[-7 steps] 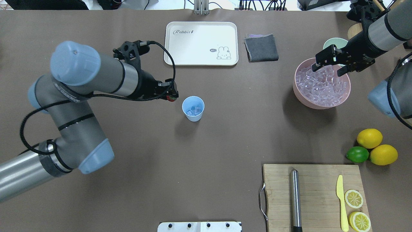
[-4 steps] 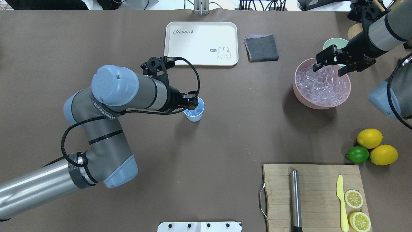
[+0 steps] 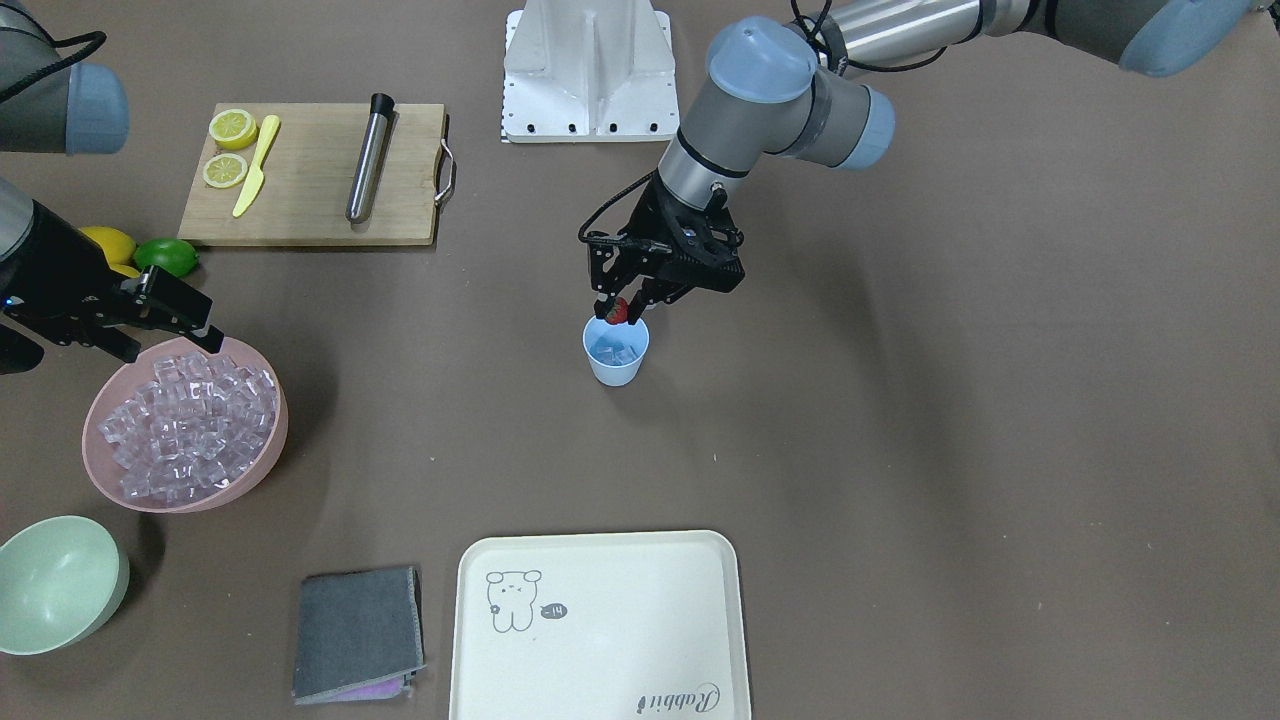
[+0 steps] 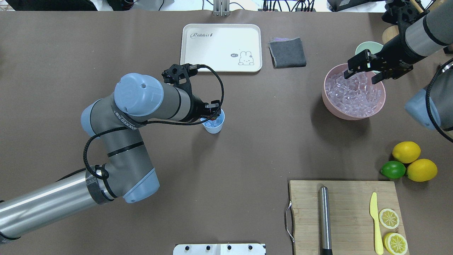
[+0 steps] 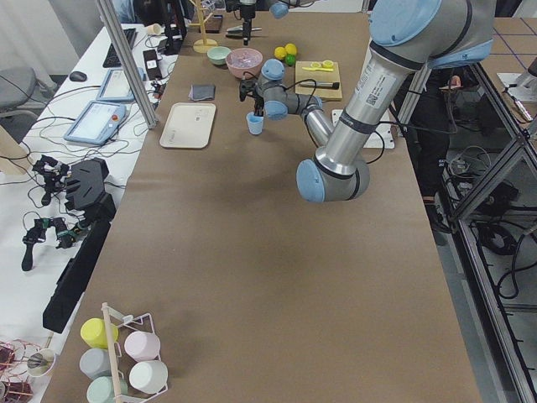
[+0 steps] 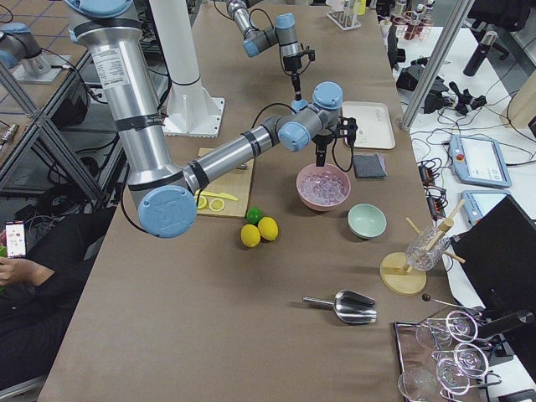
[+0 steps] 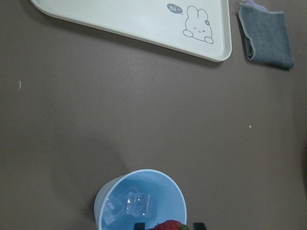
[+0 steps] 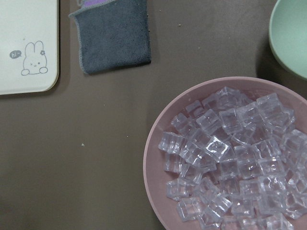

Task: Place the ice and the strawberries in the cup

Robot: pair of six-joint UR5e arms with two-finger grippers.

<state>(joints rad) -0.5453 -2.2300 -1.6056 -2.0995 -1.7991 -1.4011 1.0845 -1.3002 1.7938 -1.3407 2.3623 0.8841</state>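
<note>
One small red strawberry (image 3: 619,311) pinched in the left gripper (image 3: 624,308), just above the rim of the light-blue plastic cup (image 3: 613,372).
Few clear ice cubes (image 7: 128,205) lie inside the cup. Right gripper (image 4: 361,75), jaws spread wide, hangs over the pink ice-filled bowl (image 4: 332,107), well off to the cup's robot-right side.

I see the light-blue cup (image 3: 615,364) upright, a few clear ice cubes (image 7: 129,206) at its bottom. My left gripper (image 3: 620,313) pinches the small red strawberry (image 7: 168,225) just above its rim. More ice (image 8: 230,158) fills the pink bowl (image 8: 152,191).
</note>
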